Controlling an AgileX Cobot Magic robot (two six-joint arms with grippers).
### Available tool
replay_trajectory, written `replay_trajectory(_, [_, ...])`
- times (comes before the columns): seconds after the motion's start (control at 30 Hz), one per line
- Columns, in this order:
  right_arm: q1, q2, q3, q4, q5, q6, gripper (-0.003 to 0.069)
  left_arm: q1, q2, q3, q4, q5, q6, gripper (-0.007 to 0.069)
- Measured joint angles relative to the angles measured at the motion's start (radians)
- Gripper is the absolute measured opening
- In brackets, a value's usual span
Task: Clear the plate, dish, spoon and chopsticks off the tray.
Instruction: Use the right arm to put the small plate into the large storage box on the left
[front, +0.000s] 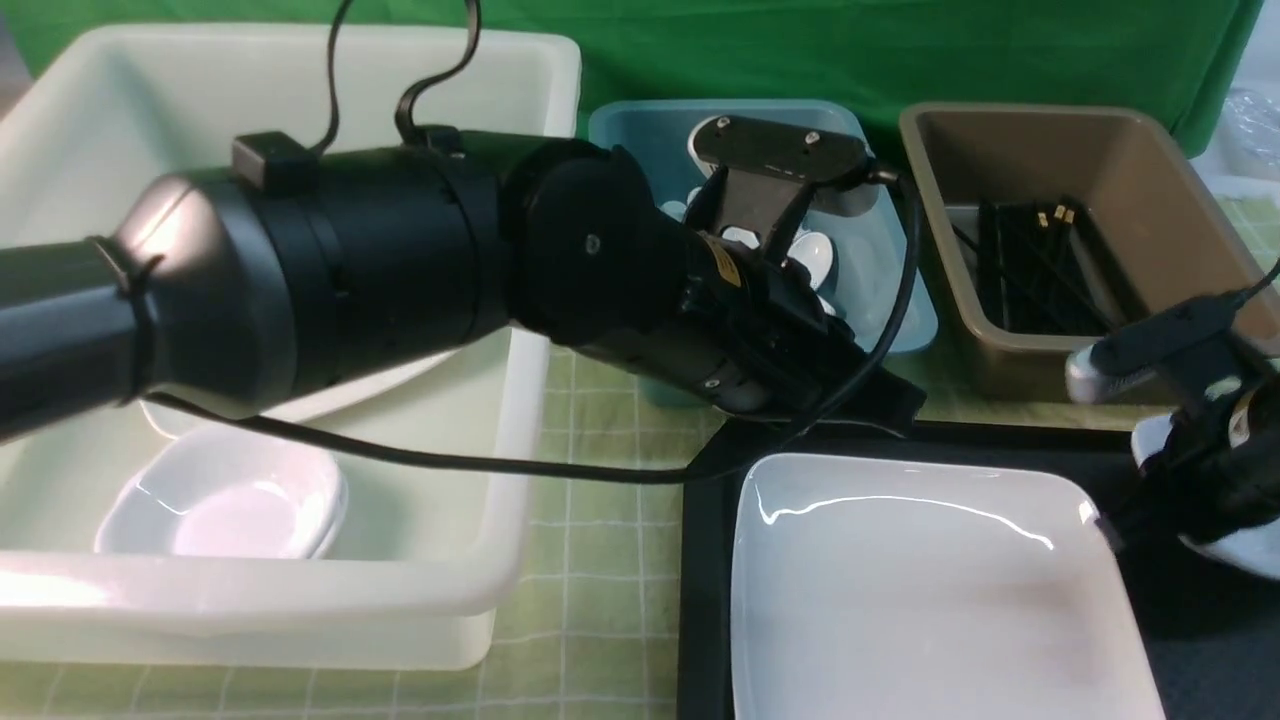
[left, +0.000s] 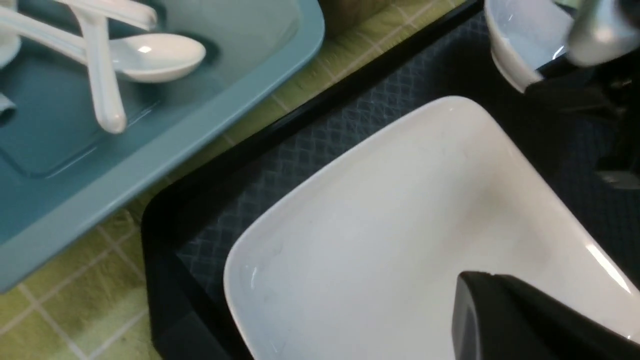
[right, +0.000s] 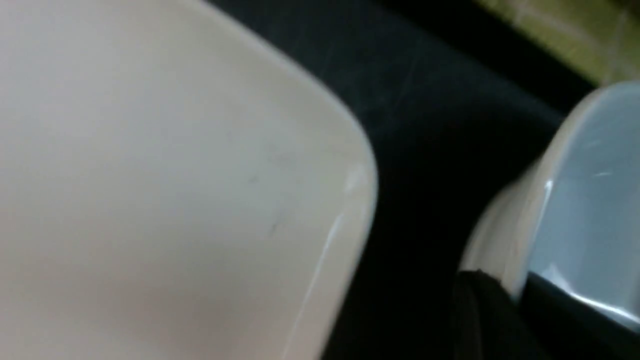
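The large white plate (front: 930, 590) lies on the black tray (front: 708, 560); in the left wrist view the plate (left: 400, 225) fills the middle of the tray (left: 300, 155). My left gripper (front: 893, 402) hovers shut and empty over the tray's far left corner, its tip (left: 475, 282) well above the plate. At the tray's right side a small white dish (front: 1235, 548) sits between the fingers of my right gripper (front: 1120, 525). Up close, the gripper (right: 515, 295) is shut on the dish's (right: 575, 210) wall, next to the plate (right: 175, 200). No spoon or chopsticks show on the tray.
A big white tub (front: 500, 420) at the left holds a small dish (front: 225, 495) and a plate. Behind the tray, a blue tub (front: 900, 300) holds several white spoons (left: 150, 55) and a brown tub (front: 1150, 170) holds black chopsticks (front: 1030, 265). A green checked cloth (front: 590, 560) covers the table.
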Motion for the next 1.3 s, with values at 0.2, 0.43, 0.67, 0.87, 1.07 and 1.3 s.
replay_trajectory(0.2, [0.086,-0.161,-0.144,0.064,0.115,0.023,0.0067,0.086,-0.021,-0.074,0.014,0.079,-0.009,0.0002])
replay_trajectory(0.43, [0.343,-0.189,-0.469,0.312,0.11,-0.083,0.0067,0.296,-0.246,-0.14,0.089,0.187,-0.009,0.0002])
replay_trajectory(0.67, [0.657,0.085,-0.798,0.41,0.131,-0.177,0.0067,0.634,-0.476,-0.144,0.135,0.395,-0.026,0.0002])
replay_trajectory(0.87, [0.788,0.39,-1.088,0.417,0.129,-0.202,0.0067,0.887,-0.568,-0.098,0.13,0.525,-0.03,0.0002])
replay_trajectory(1.07, [0.828,0.726,-1.356,0.417,0.217,-0.188,0.0067,0.972,-0.677,0.098,0.108,0.5,-0.006,0.0002])
replay_trajectory(1.3, [0.853,0.856,-1.41,0.41,0.243,-0.181,0.0076,0.972,-0.709,0.174,0.096,0.441,-0.002,0.0002])
